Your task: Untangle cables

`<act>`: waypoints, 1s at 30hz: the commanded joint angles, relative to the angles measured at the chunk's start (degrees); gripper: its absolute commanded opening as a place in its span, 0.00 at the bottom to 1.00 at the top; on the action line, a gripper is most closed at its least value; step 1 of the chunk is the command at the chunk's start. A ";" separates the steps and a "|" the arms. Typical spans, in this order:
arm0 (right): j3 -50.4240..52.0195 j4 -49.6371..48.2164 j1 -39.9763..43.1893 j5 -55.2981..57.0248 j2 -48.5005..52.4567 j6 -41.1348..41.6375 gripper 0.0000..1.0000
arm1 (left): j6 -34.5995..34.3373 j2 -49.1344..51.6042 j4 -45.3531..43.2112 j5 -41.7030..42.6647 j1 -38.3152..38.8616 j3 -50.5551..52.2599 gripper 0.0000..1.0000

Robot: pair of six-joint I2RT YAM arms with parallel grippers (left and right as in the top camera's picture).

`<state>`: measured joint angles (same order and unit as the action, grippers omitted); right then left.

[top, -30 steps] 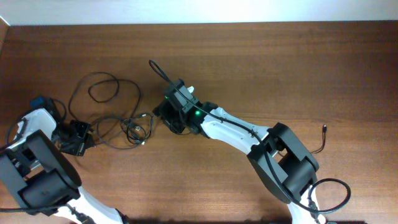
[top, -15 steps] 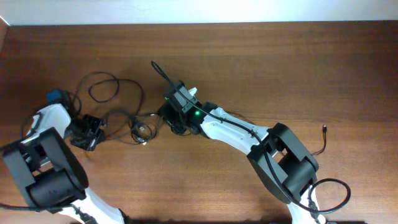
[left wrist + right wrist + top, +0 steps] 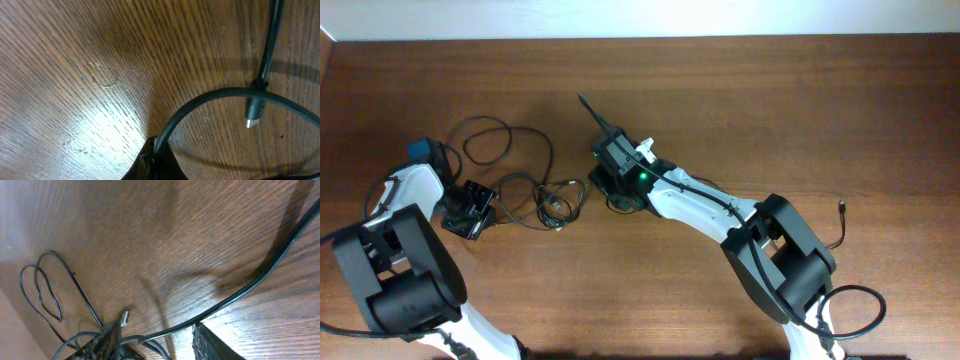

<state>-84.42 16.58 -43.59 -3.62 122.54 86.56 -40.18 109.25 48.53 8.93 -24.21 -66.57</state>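
Observation:
The cables [image 3: 525,190] lie as thin black cords in a tangle at the left of the table, with loose loops [image 3: 485,140] behind it. My left gripper [image 3: 488,205] is at the tangle's left side. In the left wrist view it [image 3: 160,162] is shut on one black cord that arcs right past a plug end [image 3: 253,112]. My right gripper [image 3: 603,183] is at the tangle's right side. Its fingers [image 3: 107,340] stand apart with a cord [image 3: 240,292] running between them, untouched. The right arm's own cable points to the far side.
Another thin black wire with a small plug [image 3: 842,207] lies at the right near the right arm's base. The table's far edge [image 3: 640,38] meets a white wall. Bare wood spreads across the back and right of the table.
My left gripper has moved right toward the tangle, carrying its cord and bunching the cables. The right gripper has shifted slightly right, its jaws have narrowed a little, and the right arm's own cable has moved right.

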 commanded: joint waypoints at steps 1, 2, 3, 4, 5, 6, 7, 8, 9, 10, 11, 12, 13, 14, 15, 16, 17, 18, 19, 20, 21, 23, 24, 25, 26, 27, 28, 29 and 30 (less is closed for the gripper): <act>-0.22 -1.14 0.00 1.33 1.62 -0.31 0.43 | -0.72 0.55 -0.31 -1.51 0.22 1.81 0.00; -0.22 -1.14 0.00 1.31 2.21 -0.31 0.42 | -0.72 0.55 -0.31 -1.53 0.20 1.81 0.00; -0.22 -1.18 -0.15 1.20 2.54 -0.11 0.41 | -0.72 0.55 -0.31 -1.51 0.20 1.81 0.00; -0.22 -1.31 -0.28 1.25 3.21 0.44 0.40 | -0.72 0.55 -0.33 -1.51 0.20 1.81 0.00; -0.22 -2.14 -0.66 1.29 4.22 1.18 0.40 | -0.74 0.55 -0.35 -1.51 0.22 1.81 0.00; -0.22 -2.51 -0.70 1.36 4.52 1.20 0.38 | -0.74 0.55 -0.37 -1.51 0.22 1.81 0.00; -0.22 -2.51 -0.70 1.53 4.61 1.20 0.36 | -0.74 0.55 -0.37 -1.51 0.22 1.81 0.00; -0.22 -2.49 -0.63 2.45 4.68 1.18 0.30 | -0.72 0.55 -0.37 -1.53 0.22 1.81 0.00; -0.22 -2.43 -0.57 2.86 4.68 1.11 0.21 | -0.74 0.55 -0.42 -1.53 0.20 1.81 0.00; -0.22 -2.19 -0.24 2.75 4.68 0.48 0.10 | -0.72 0.55 -0.52 -1.53 0.22 1.81 0.00; -0.22 -1.53 0.09 2.32 4.68 -1.16 0.04 | -0.72 0.55 -0.52 -1.53 0.22 1.81 0.00; -0.22 0.96 0.70 1.01 4.46 -5.01 0.04 | -0.72 0.55 -0.50 -1.53 0.20 1.81 0.00; -0.22 4.57 1.92 -0.33 4.02 -7.69 0.04 | -0.72 0.55 -0.48 -1.53 0.20 1.81 0.00; -0.22 9.60 4.28 -2.32 3.04 -16.17 0.04 | -0.72 0.55 -0.33 -2.03 0.20 1.81 0.00; -0.22 10.97 5.86 -4.13 2.34 -22.05 0.04 | -0.72 0.55 -0.33 -2.97 0.20 1.81 0.00; -0.22 11.32 8.26 -9.07 1.18 -32.76 0.04 | -0.74 0.55 -0.35 -3.89 0.20 1.81 0.00; -0.22 12.48 10.49 -15.63 0.11 -42.56 0.04 | -0.76 0.55 -0.50 -4.07 0.20 1.81 0.00; -0.22 15.43 12.94 -21.59 -1.03 -51.67 0.04 | -0.76 0.55 -0.61 -4.07 0.15 1.81 0.00; -0.22 20.04 15.47 -24.90 -2.10 -58.55 0.04 | -0.76 0.55 -0.79 -4.09 0.15 1.81 0.00; -0.22 23.76 17.25 -25.44 -2.86 -61.79 0.04 | -0.76 0.55 -0.94 -4.28 0.15 1.81 0.00; -0.22 29.68 19.96 -25.57 -4.07 -66.75 0.04 | -0.76 0.55 -0.96 -4.33 0.15 1.81 0.00; -0.22 36.46 23.45 -25.53 -5.70 -72.24 0.04 | -0.76 0.55 -1.03 -4.33 0.15 1.81 0.00; -0.22 39.74 25.90 -25.55 -7.06 -75.10 0.04 | -0.76 0.55 -1.18 -4.31 0.04 1.81 0.00; -0.22 41.77 28.26 -25.55 -8.55 -77.50 0.04 | -0.79 0.55 -1.18 -4.28 -0.28 1.81 0.00; -0.22 43.17 30.67 -25.55 -10.40 -78.93 0.04 | -0.79 0.55 -1.16 -4.24 -0.92 1.81 0.00; -0.22 44.00 32.94 -25.55 -12.41 -79.34 0.04 | -0.79 0.55 -1.03 -3.98 -1.70 1.81 0.00; -0.22 44.37 34.51 -25.55 -13.94 -79.32 0.04 | -0.79 0.55 -0.90 -3.41 -2.58 1.81 0.00; -0.22 44.76 37.42 -25.55 -17.07 -80.43 0.04 | -0.76 0.55 -0.61 -1.62 -4.68 1.81 0.00; -0.22 45.11 39.15 -25.51 -18.78 -80.70 0.04 | -0.79 0.55 -0.50 -0.66 -6.40 1.81 0.00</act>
<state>-84.73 61.06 -7.75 -29.47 109.27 9.43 -40.18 108.95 48.01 8.97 -26.15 -66.22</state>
